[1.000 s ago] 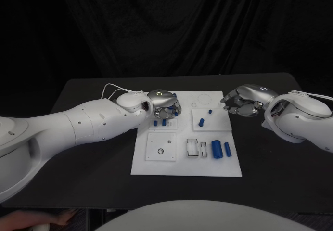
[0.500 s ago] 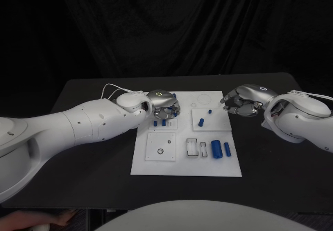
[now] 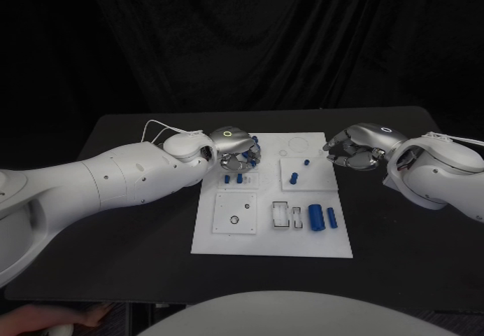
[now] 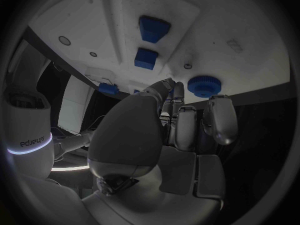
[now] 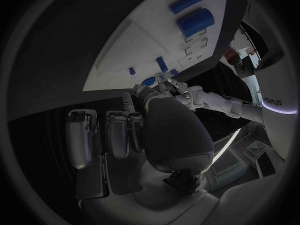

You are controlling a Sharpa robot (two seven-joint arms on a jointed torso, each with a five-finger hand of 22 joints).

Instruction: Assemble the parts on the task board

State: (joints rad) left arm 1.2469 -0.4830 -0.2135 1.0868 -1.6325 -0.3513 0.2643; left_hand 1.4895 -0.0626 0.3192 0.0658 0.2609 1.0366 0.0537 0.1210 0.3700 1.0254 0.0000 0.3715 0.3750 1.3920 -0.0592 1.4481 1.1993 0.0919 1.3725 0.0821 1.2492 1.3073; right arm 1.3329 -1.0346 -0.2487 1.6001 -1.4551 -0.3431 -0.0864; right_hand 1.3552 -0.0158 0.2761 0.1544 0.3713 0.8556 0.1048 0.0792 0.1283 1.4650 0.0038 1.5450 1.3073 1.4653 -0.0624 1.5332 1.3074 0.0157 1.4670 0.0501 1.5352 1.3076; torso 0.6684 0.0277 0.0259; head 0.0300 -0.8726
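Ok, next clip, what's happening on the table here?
A two-armed robot is working at a white task board that carries small blue parts. Its left hand is over the board's far left corner, fingers curled above two blue blocks; whether it grips anything cannot be told. The right hand hovers at the board's far right edge with fingers curled in and nothing in them. Two blue cylinders lie loose nearer the robot.

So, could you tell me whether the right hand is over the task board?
No, the right hand sits beside the task board's right edge, above the black table.
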